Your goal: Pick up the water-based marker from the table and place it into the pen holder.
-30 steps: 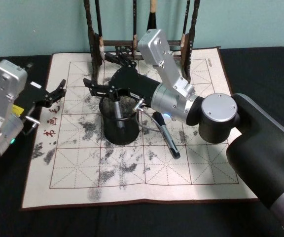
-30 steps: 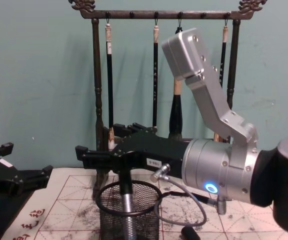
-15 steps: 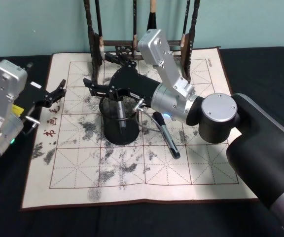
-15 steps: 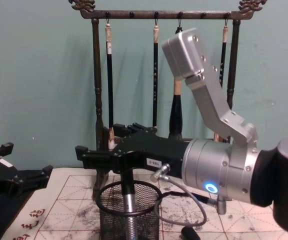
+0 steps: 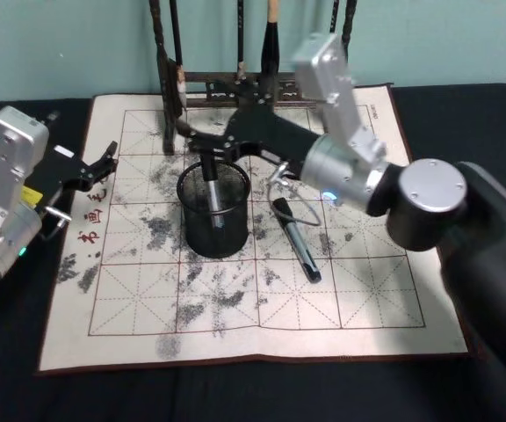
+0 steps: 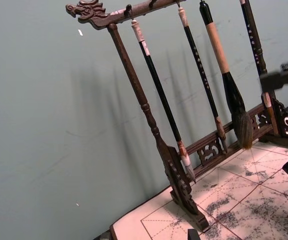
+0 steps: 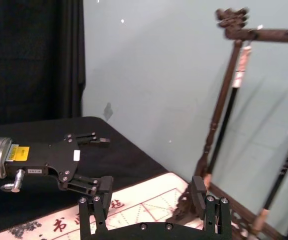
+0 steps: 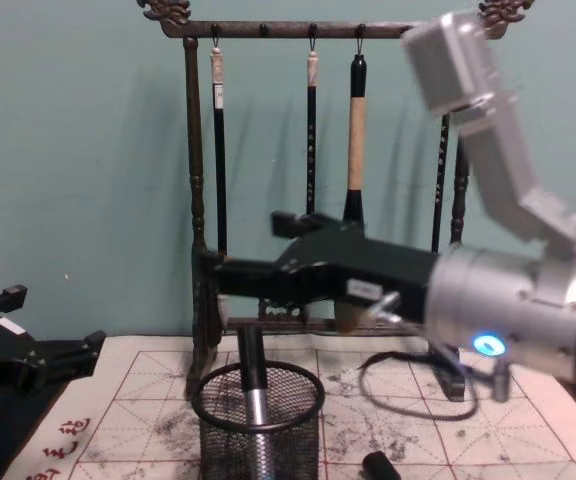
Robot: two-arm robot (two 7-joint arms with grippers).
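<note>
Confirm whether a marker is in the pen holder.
In. One marker stands inside the pen holder; a second marker lies on the mat beside it.

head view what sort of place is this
Probably a calligraphy practice desk staged for a robot: a wooden brush rack hung with brushes, an ink-smudged grid mat, and a mesh pen holder.

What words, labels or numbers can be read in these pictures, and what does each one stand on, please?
"书画" as best I can tell, then blurred red characters: left border of the mat.
Small dark print: mat's far right corner, too small to read.
Yellow label and white label: left gripper, blurred, unreadable.
</note>
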